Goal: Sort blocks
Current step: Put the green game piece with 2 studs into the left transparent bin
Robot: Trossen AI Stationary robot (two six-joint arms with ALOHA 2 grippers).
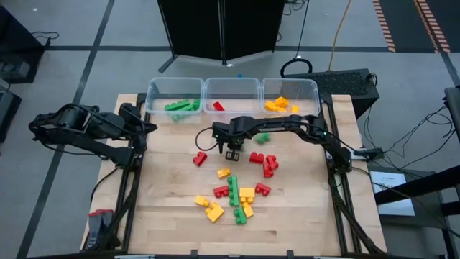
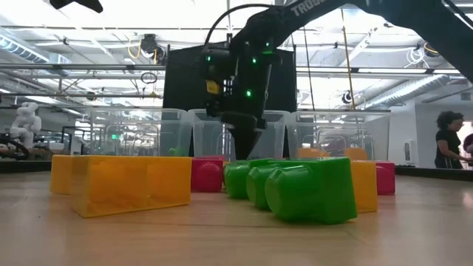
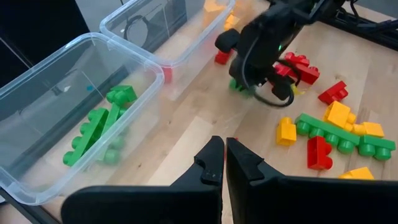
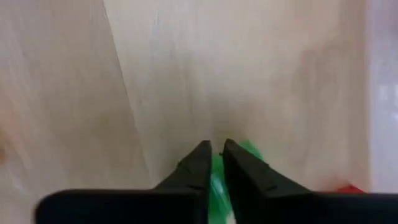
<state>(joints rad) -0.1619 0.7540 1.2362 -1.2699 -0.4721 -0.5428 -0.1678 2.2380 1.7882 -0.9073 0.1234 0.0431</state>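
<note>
We saw the right end effector (image 4: 213, 155) pinching a green block (image 4: 249, 151) narrowly, near the middle bin (image 1: 231, 89). Bare worktop (image 1: 172, 187) lay beside it. The left end effector (image 3: 224, 155) sat closed by the worktop's edge.

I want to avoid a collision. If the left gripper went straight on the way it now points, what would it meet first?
Probably the bare table at first; further along that line stands the right gripper, though depth is hard to judge.
</note>
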